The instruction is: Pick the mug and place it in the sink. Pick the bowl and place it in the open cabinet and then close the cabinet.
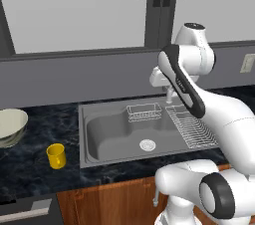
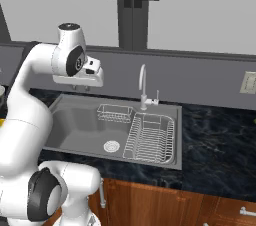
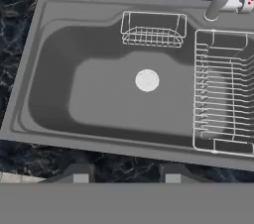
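Dark marbled tabletop w/ sink (image 1: 94, 139) set in it: basin holds no dishes, just drain, small wire basket (image 1: 144, 112) at back & rack (image 1: 191, 127) on its right side. Mug (image 1: 56, 156) stands upright on tabletop just left of sink, bowl (image 1: 11, 125) further left, looks empty. Step 1 not yet begun, I'd say: gripper (image 3: 124, 176) hangs high over basin, jaws apart, holding nothing; next it must swing left & drop over mug.
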### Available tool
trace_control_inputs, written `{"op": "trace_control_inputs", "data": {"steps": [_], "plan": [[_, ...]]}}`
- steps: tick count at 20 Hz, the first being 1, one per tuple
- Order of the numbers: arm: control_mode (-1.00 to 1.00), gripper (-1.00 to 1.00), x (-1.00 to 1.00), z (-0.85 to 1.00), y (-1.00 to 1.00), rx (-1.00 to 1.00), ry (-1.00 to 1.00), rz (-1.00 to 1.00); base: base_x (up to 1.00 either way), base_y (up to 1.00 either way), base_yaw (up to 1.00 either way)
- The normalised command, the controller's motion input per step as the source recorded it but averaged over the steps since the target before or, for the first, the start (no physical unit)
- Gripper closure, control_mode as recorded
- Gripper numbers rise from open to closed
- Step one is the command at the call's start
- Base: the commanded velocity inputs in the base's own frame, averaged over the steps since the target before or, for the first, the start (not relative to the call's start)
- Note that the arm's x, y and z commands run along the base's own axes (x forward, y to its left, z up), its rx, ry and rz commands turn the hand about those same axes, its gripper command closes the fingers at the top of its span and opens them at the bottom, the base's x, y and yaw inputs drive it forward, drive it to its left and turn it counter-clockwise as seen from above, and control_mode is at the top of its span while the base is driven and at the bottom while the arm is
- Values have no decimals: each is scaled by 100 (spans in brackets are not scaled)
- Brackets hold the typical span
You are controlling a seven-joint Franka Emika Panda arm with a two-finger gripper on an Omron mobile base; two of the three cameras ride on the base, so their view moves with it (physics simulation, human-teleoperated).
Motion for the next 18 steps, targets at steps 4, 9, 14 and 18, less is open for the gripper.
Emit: {"op": "trace_control_inputs", "data": {"steps": [4, 9, 14, 18], "plan": [[-100, -100, -12, 0, 5, 0, 0, 0, 0, 0, 0], [-100, -100, -37, -5, 11, 0, 0, 0, 0, 0, 0], [-100, -100, -33, -17, 30, 0, 0, 0, 0, 0, 0], [-100, -100, -23, -23, 41, 0, -1, 0, 0, 0, 0]]}}
